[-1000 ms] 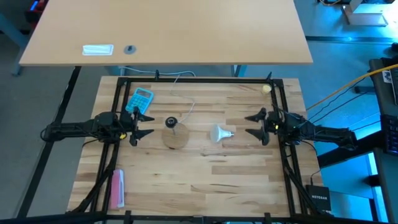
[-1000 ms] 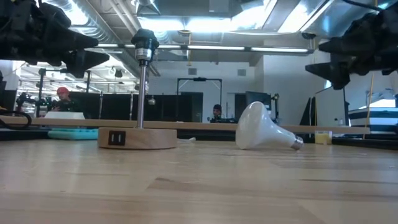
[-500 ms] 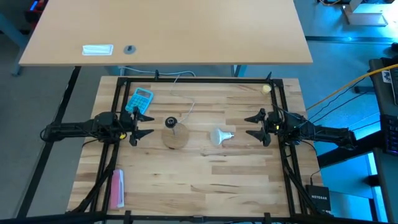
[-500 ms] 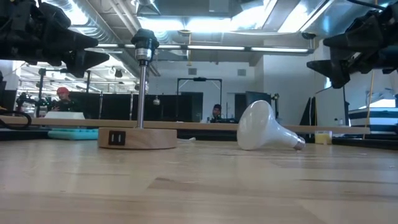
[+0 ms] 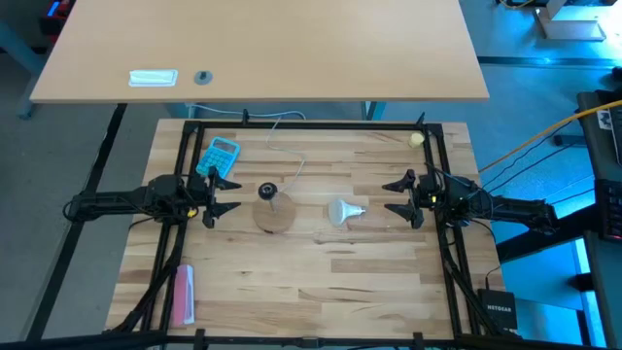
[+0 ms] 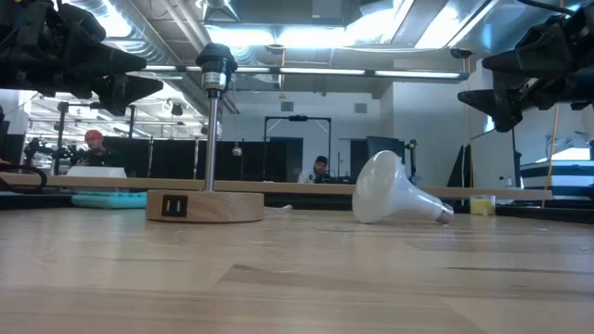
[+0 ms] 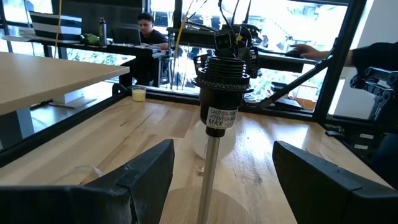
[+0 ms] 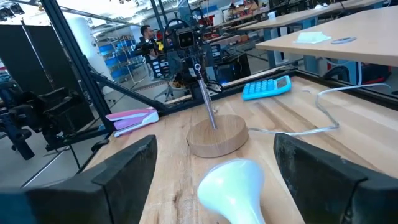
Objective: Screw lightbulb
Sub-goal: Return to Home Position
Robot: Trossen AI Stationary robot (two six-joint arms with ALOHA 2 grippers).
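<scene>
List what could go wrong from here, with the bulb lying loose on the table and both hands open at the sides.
1. The lightbulb lies on its side, unheld, between the lamp and the open right hand; its round dome may let it roll.
2. The socket stands empty, so the job may end with the bulb unscrewed.
3. The lamp's thin post stands just ahead of the open left hand; a forward move could tip it.
</scene>
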